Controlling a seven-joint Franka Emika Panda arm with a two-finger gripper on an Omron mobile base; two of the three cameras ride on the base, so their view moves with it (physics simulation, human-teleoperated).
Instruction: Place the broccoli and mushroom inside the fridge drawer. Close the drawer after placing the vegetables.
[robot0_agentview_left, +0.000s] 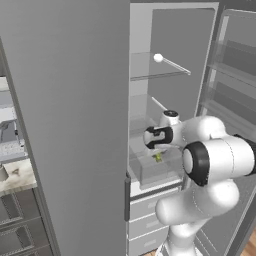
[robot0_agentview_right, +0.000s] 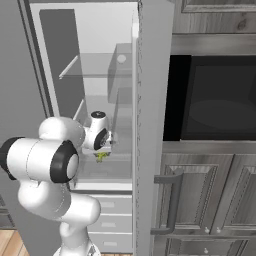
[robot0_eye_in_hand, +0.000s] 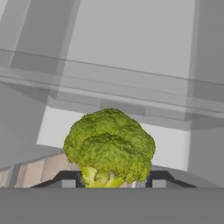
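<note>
Pinching the broccoli (robot0_eye_in_hand: 109, 148) between its two fingertips, the gripper (robot0_eye_in_hand: 109, 181) hangs inside the open fridge, floret directly beneath it and just above the clear fridge drawer (robot0_agentview_left: 150, 172). Glass shelves (robot0_agentview_left: 157, 75) sit higher up.

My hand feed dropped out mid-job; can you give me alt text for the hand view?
A bright yellow-green broccoli floret sits between the two small dark fingers, close to the camera. Behind it are pale grey translucent fridge panels.
</note>
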